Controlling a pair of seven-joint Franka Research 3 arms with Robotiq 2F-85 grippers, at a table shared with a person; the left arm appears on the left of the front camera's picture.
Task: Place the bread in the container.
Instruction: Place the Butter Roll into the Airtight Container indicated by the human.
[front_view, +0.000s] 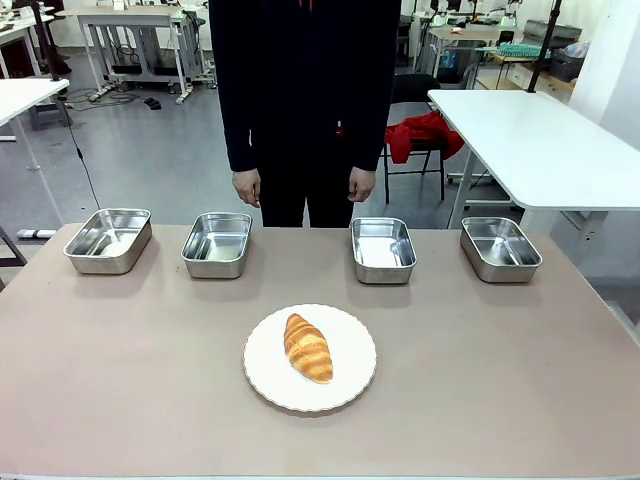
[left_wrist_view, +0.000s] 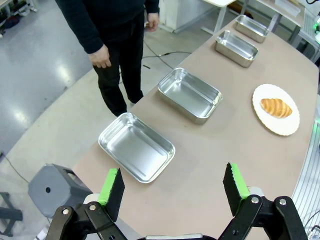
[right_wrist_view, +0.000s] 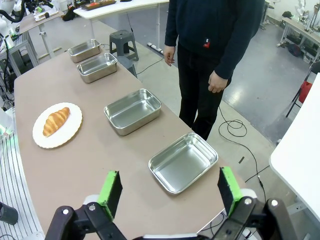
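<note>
Descending on the croissant (front_view: 308, 347) at lower centre, span its middle with the wide-open left pincer (left_wrist_view: 173, 172), clearing the plate (front_view: 350, 382).

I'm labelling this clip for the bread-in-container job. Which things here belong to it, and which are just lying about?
Job: croissant; four steel trays, all empty, any of which may be the container.
Lying about: white plate under the croissant; red cloth on a chair; grey stool.
</note>
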